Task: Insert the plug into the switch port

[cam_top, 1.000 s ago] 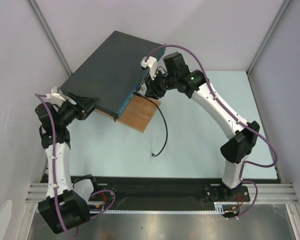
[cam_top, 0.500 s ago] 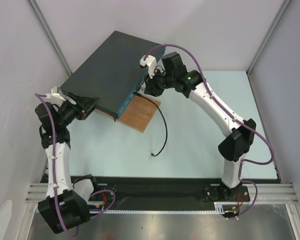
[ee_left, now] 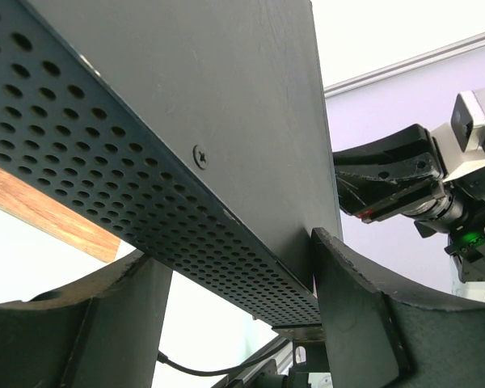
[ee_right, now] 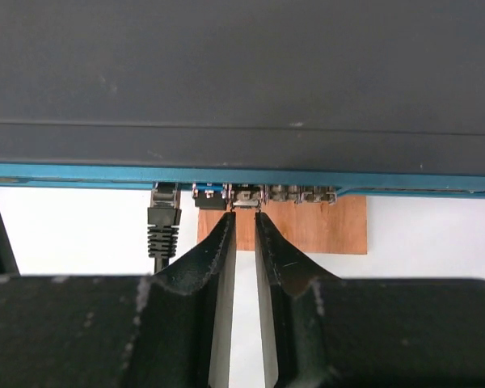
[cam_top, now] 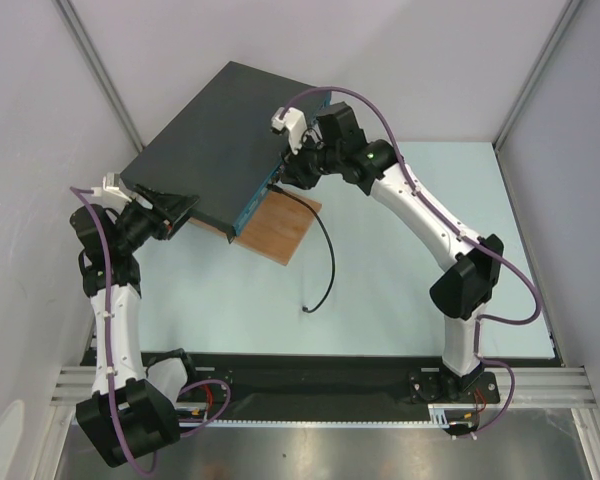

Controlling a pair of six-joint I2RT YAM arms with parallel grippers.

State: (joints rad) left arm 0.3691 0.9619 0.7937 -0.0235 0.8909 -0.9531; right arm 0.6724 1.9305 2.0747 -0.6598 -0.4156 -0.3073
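The switch (cam_top: 215, 135) lies at the back left with its teal front face (cam_top: 255, 202) turned toward the table middle. My left gripper (cam_top: 175, 212) is shut on its near left corner; in the left wrist view (ee_left: 238, 271) one finger sits on the dark top (ee_left: 226, 121) and the other under the perforated side. The black plug (ee_right: 163, 217) sits in a socket of the teal face (ee_right: 81, 174). My right gripper (ee_right: 244, 214) is just right of the plug, tips at the sockets, almost shut with a thin gap and holding nothing. It also shows in the top view (cam_top: 283, 178).
The plug's black cable (cam_top: 330, 265) curves down over the table to a loose end (cam_top: 307, 310). A brown wooden board (cam_top: 285, 225) lies under the switch's front edge. Walls and corner posts close in the back and sides.
My right arm has moved left and farther back, bringing its gripper closer along the switch's front face. The left arm, switch and cable have not moved.
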